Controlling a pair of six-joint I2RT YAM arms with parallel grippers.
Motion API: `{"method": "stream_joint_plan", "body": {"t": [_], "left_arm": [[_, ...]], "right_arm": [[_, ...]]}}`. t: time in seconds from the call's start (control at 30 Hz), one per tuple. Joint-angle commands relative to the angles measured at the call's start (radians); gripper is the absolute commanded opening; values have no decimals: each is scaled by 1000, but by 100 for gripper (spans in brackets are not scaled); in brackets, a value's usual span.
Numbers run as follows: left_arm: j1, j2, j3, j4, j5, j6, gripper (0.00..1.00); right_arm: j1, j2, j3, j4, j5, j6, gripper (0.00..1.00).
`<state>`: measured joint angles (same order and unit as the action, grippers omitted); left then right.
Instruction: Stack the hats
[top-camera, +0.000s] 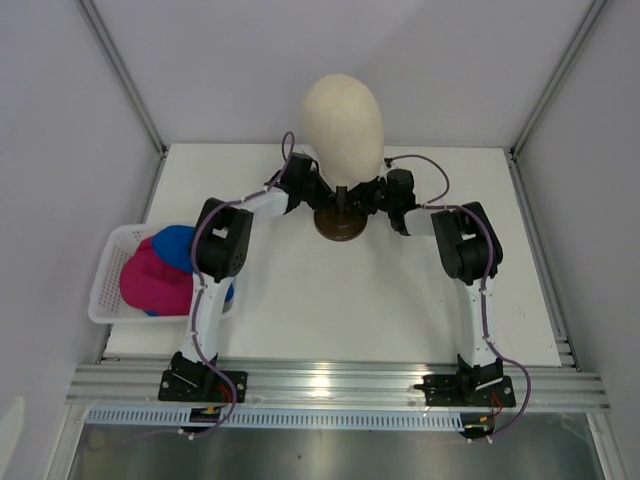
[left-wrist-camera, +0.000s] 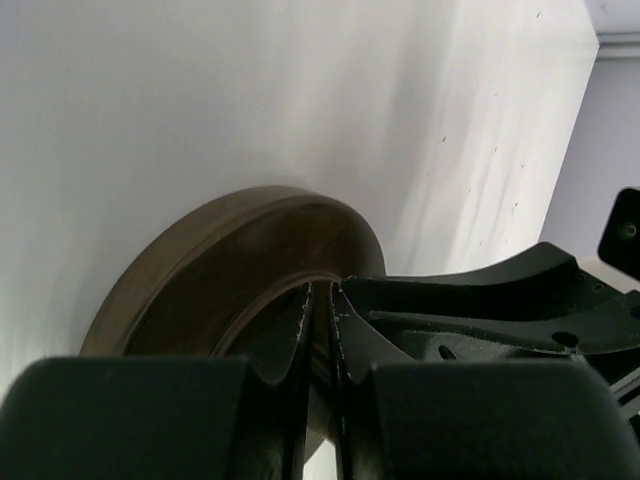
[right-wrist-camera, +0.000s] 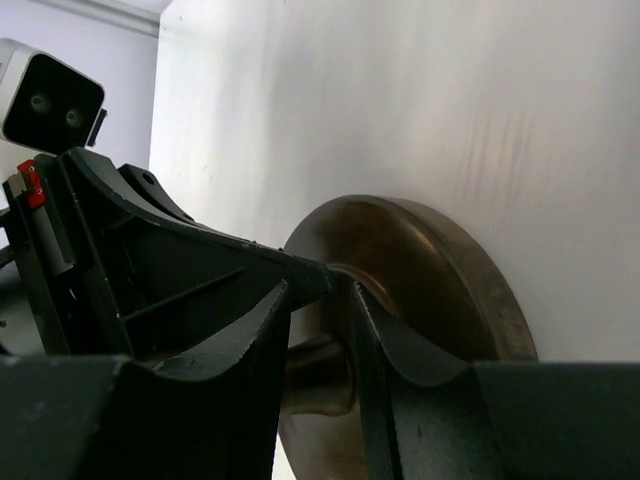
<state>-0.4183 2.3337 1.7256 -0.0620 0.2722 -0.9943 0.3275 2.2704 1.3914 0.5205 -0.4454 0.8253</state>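
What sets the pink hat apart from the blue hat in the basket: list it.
The pink hat is magenta; the blue hat is bright blue. The pink hat lies on top, nearer the front; the blue hat lies beneath, farther back, partly hidden by the left arm. Both sit in the white basket.

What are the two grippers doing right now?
Left gripper: shut beside the mannequin stand; whether it grips anything cannot be told.
Right gripper: closing around the stand's post.
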Motion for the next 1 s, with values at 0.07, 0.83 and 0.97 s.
{"method": "stream_joint_plan", "body": {"t": [0.07,0.83,0.97], "left_arm": [[-62,-152,-122,53,33,26,12],[-11,-420,-414,-114,-73,69,30],[99,-519,-451,-160,-64,88,41]], "right_arm": [[97,-133,-136,88,36,-17,35],[52,-550,-591,55,192,35,48],[-62,-681,-597,-133,174,-55,55]]}}
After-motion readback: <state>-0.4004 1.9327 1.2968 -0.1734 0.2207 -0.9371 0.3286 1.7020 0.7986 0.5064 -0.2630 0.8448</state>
